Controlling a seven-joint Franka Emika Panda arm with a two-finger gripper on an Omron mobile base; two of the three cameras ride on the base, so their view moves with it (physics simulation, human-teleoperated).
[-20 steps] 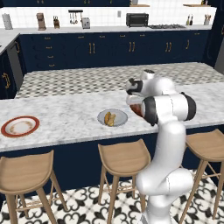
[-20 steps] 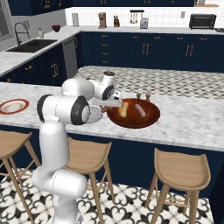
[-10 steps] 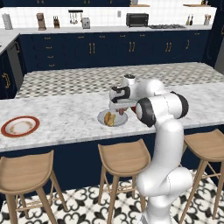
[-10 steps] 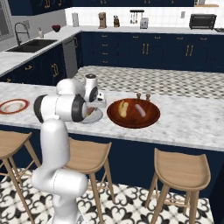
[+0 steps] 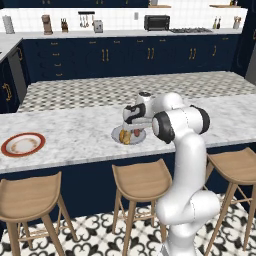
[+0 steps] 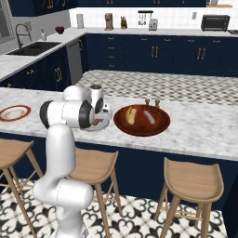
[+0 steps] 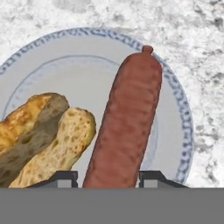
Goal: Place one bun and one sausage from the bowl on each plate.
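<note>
My gripper [image 7: 109, 177] is shut on a reddish-brown sausage [image 7: 129, 118], whose near end sits between the two tips. It hangs just over the grey plate [image 7: 87, 74], where a golden bun [image 7: 57, 140] lies beside the sausage. The grey plate [image 5: 116, 135] rests near the counter's front edge with the gripper [image 5: 130, 126] right above it. To its right stands the dark orange-red bowl [image 6: 122, 125], holding a bun [image 6: 131, 115] and a sausage [image 6: 148, 116]. The red-rimmed plate [image 5: 7, 145] lies far to the left with a bare pale centre.
Two small wooden shakers [image 6: 147, 101] stand just behind the bowl. Wooden stools [image 5: 142, 182] line the front of the island. A stretch of bare marble separates the grey plate [image 6: 103, 123] from the red-rimmed plate [image 6: 4, 114].
The gripper has swung left from above the bowl to above the grey plate, carrying the sausage with it. The plates, bowl and bun have stayed put.
</note>
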